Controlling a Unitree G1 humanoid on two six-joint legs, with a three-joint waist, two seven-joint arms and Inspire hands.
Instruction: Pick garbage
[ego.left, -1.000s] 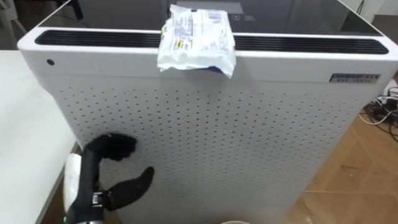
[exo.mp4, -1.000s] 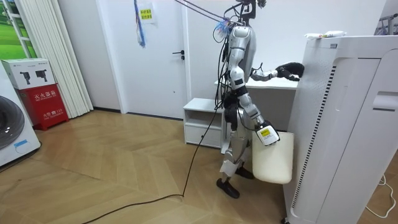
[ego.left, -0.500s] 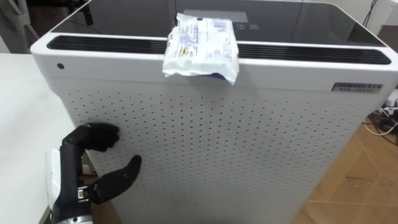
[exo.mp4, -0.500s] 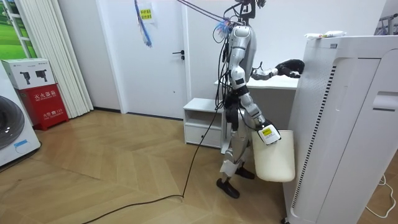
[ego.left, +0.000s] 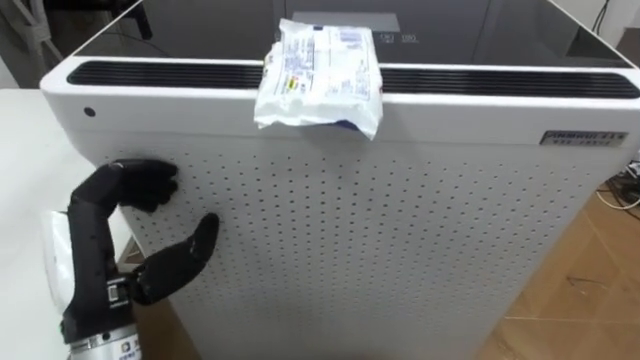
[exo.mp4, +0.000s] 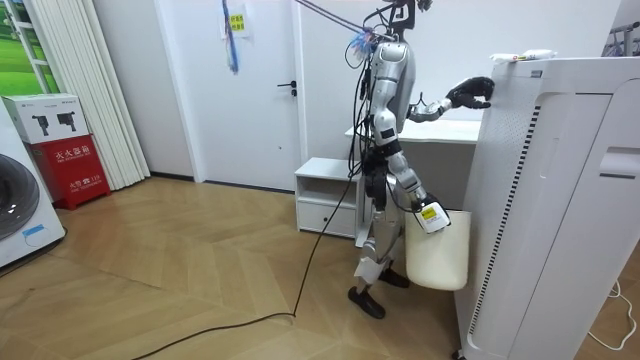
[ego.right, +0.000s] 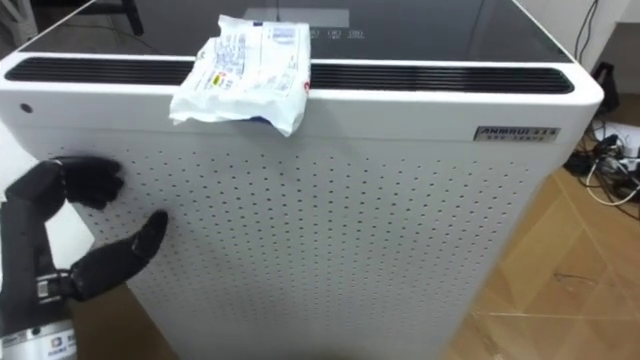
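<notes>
We face the tall white purifier (ego.left: 400, 240); the room view adds the white bin (exo.mp4: 437, 255) at our right hand (exo.mp4: 430, 214), grip we cannot tell; up close, the white packet (ego.left: 318, 72) lies over the purifier's top front edge, left hand (ego.left: 100, 215) lower, fingers curled on nothing, beside the panel
</notes>
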